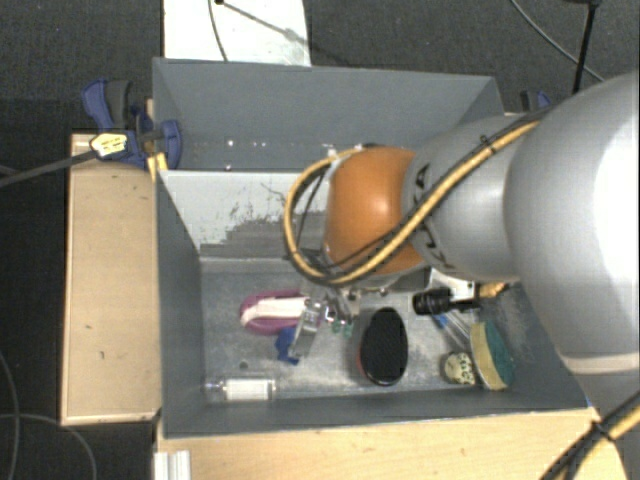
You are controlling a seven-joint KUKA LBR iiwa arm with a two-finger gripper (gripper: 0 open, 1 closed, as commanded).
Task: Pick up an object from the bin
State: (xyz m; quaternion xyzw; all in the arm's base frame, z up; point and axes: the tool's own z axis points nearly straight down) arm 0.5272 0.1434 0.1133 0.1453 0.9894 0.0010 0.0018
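Lower left, white tube (240,390). Then pink-and-white piece (270,313), with small blue piece (289,349) just beside gripper (312,323). Spread or pinched: cannot tell. Right, black oval (383,348). Better to centre on blue piece, clear of pink one.

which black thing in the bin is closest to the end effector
The black oval thing, just right of the end effector; the black marker lies farther right.

We count one each: pink-and-white case (268,313), blue clip (288,349), black oval (384,349), white tube (246,390), black marker (443,301), teal brush (493,356).
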